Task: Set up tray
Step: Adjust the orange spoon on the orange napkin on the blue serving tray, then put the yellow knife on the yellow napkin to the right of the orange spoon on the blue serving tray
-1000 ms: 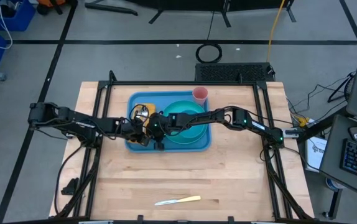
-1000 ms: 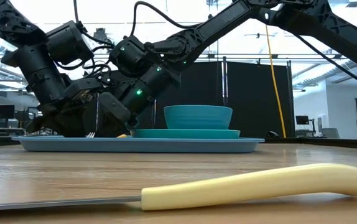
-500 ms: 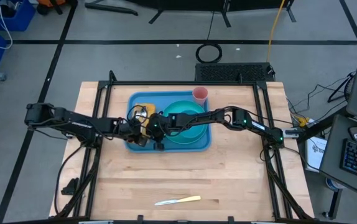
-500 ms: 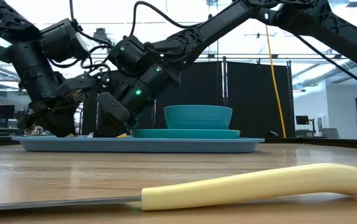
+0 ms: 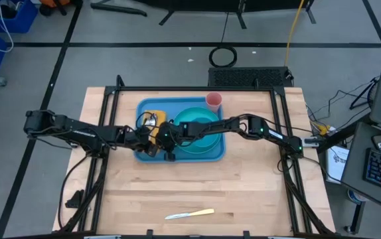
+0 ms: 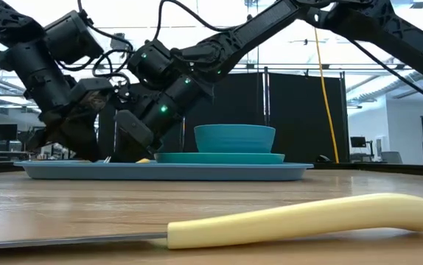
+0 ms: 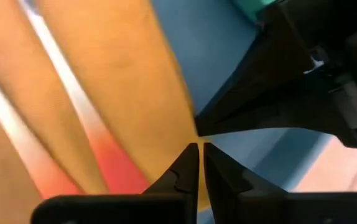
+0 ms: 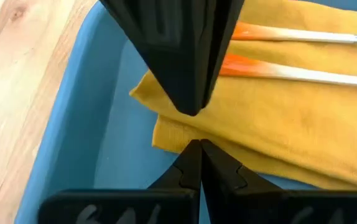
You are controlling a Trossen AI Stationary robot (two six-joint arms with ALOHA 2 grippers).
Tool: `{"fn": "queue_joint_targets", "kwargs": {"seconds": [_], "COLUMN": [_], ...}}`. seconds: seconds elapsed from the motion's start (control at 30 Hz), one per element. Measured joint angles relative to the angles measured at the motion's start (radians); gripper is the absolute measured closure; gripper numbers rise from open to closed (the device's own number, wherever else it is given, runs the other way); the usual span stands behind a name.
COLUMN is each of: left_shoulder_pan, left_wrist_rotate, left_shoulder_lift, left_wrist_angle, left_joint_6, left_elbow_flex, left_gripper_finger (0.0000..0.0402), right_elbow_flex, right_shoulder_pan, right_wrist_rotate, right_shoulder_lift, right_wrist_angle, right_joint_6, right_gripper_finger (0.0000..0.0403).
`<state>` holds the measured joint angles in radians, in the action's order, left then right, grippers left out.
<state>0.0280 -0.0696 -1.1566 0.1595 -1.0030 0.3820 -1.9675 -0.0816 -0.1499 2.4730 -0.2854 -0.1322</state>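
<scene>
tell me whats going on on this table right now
Two robot arms are setting up a light-blue tray. A teal plate with a bowl sits on it, a pink cup at its far corner. Both pincers meet over a yellow napkin at the tray's left end, where two orange-handled utensils lie. The right pincer is shut at the napkin's corner; the left pincer is nearly closed beside it. A cream-handled knife lies on the table.

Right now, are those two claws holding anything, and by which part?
Nothing seems held. The right gripper is shut empty at the yellow napkin's edge on the tray; the left gripper is nearly shut, empty.
</scene>
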Motion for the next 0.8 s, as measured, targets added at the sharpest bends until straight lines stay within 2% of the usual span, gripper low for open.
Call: {"fn": "queue_joint_targets", "kwargs": {"seconds": [0.2,0.33,0.5,0.63,0.8], "left_shoulder_pan": [-0.037,-0.077,-0.145,-0.232,-0.365], "left_wrist_rotate": [-0.026,-0.047,-0.129,-0.215,-0.362], "left_shoulder_lift": [0.003,0.02,0.063,0.099,0.125], "left_wrist_angle": [-0.059,-0.11,-0.125,-0.164,-0.268], "left_joint_6": [0.007,0.0,-0.006,-0.006,0.071], "left_elbow_flex": [0.001,0.002,0.002,0.003,0.003], "left_gripper_finger": [0.0381,0.0394,0.0395,0.0377,0.0371], "right_elbow_flex": [0.004,0.002,0.002,0.002,0.0], "right_shoulder_pan": [0.023,0.027,0.031,0.032,0.032], "right_wrist_rotate": [0.076,0.073,0.074,0.075,0.07], "right_shoulder_lift": [-0.05,-0.082,-0.095,-0.095,-0.128], "right_wrist_angle": [-0.03,-0.039,-0.058,-0.074,-0.169], "right_joint_6": [-0.018,-0.01,-0.014,-0.011,-0.019], "right_gripper_finger": [0.0403,0.0403,0.0399,0.0376,0.033]}}
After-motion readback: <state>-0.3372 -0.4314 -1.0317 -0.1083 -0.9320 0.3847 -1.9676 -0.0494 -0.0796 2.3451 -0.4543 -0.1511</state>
